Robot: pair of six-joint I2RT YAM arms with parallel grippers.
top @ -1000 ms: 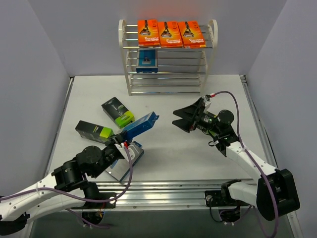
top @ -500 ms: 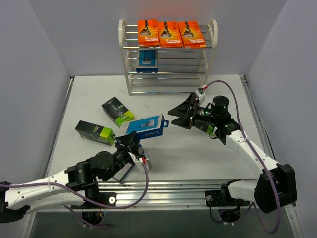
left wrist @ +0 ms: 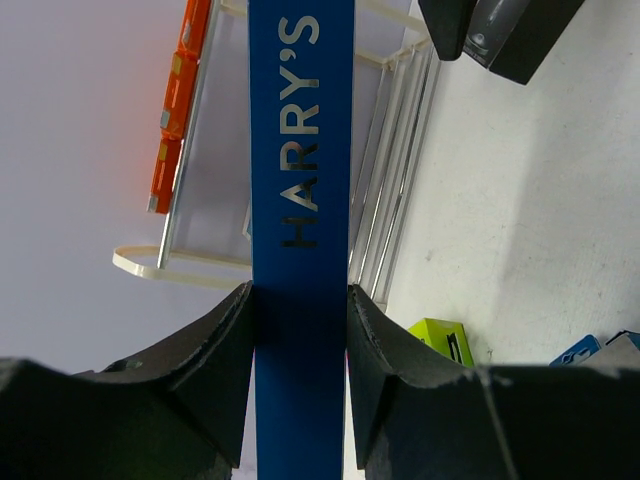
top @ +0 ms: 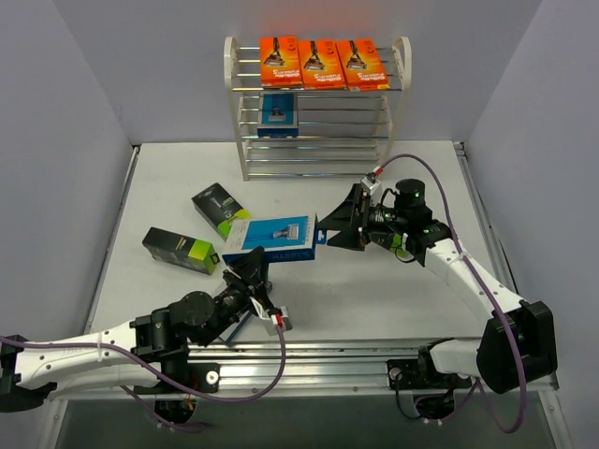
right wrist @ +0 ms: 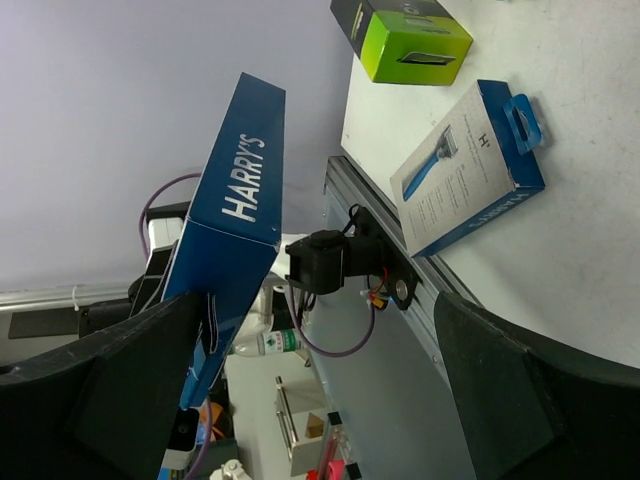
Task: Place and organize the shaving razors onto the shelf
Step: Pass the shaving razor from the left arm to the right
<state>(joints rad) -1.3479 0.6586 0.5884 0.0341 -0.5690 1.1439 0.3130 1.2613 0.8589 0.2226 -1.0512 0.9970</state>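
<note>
Lying nearest, by the counter's [top: 421, 178] front rail, a flat blue razor pack [right wrist: 470, 165] sits partly under the left arm [top: 178, 323]. Beyond it the left tool [left wrist: 300, 300] pinches a long blue "HARRY'S" pack [top: 273, 241], held above the surface. The right tool [top: 335, 224] gapes wide at that pack's right end. Two black-and-lime-green boxes [top: 180, 250] [top: 223, 210] lie to the left. Bare white counter follows, then the white-framed, silver-rodded shelf [top: 404, 65] at the back wall: three orange cards [top: 321, 63] on top, one blue-grey pack [top: 278, 114] beneath.
</note>
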